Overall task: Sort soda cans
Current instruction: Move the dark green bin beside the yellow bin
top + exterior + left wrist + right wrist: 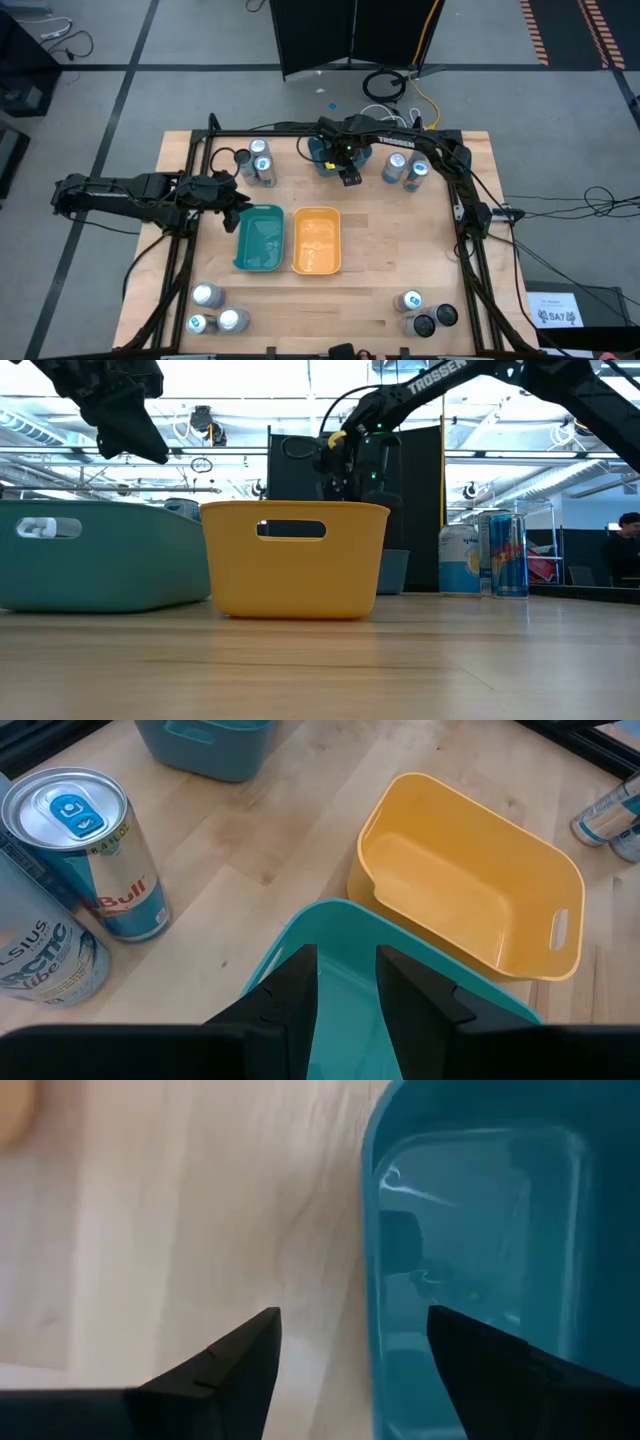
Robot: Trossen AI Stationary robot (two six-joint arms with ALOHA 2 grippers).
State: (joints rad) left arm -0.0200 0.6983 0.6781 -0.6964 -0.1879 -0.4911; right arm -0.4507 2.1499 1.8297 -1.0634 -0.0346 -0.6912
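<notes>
In the high view, the soda cans (262,160) stand upright in clusters on the table (380,285), their long axes vertical and tops toward the camera: one cluster at upper left, one at upper right (407,170), one at lower left (215,312) and one at lower right (425,313). The left claw (238,205) hovers at the teal tray's (260,240) upper left corner, empty, fingers partly open. The right claw (349,178) sits over the blue tray (325,160), fingers apart, holding nothing. The orange tray (317,241) lies beside the teal one.

In the low view, three cans (485,555) stand upright at the right.

In the left wrist view, two upright cans (90,850) stand at the frame's left.

In the right wrist view, the blue tray's rim (372,1230) lies between the spread fingers (235,1355).
</notes>
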